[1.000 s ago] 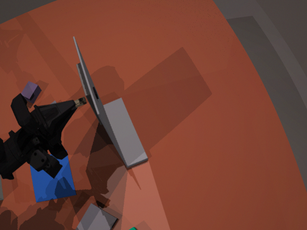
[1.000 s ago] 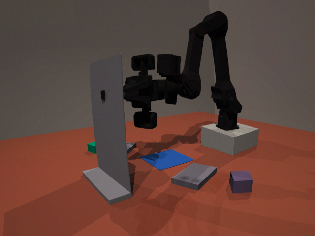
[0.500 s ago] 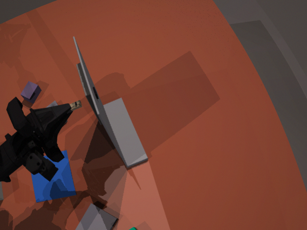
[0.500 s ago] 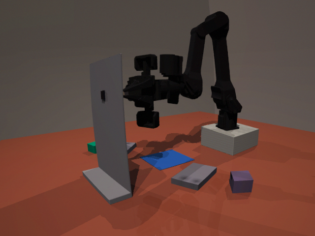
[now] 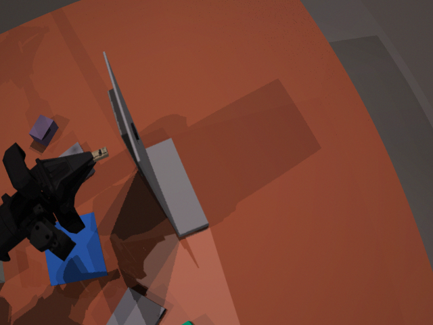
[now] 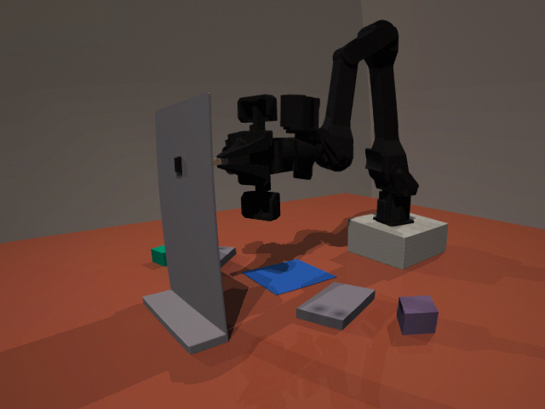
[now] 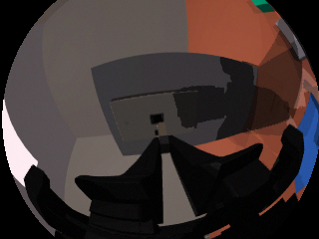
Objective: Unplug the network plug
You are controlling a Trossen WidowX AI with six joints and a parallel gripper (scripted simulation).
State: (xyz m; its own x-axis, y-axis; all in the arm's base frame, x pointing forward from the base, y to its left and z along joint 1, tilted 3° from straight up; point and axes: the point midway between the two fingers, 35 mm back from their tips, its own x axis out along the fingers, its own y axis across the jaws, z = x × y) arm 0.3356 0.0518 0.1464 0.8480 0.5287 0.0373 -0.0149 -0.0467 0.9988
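Observation:
My gripper (image 5: 93, 156) (image 6: 221, 162) (image 7: 162, 140) is shut on the plug. The small tan plug (image 5: 101, 153) (image 6: 216, 162) (image 7: 162, 129) juts forward from the fingertips, out of the socket, with a gap between it and the panel. The upright grey panel (image 6: 189, 220) (image 7: 150, 72) stands in front of my gripper. The socket's dark opening (image 7: 157, 119) shows in the wrist view. The tab's details are too small to tell. The blue marked square (image 5: 92, 244) (image 6: 303, 279) (image 7: 310, 149) lies flat on the table, below and to one side of my gripper.
A purple block (image 5: 42, 128) (image 6: 418, 314) and a flat grey block (image 5: 74, 150) (image 6: 343, 299) lie on one side of the square. Another flat grey block (image 5: 136, 309) (image 6: 227, 253) and a green block (image 5: 187, 323) (image 6: 159, 255) lie on the other. The panel's foot (image 5: 181, 192) (image 6: 185, 321) extends behind it.

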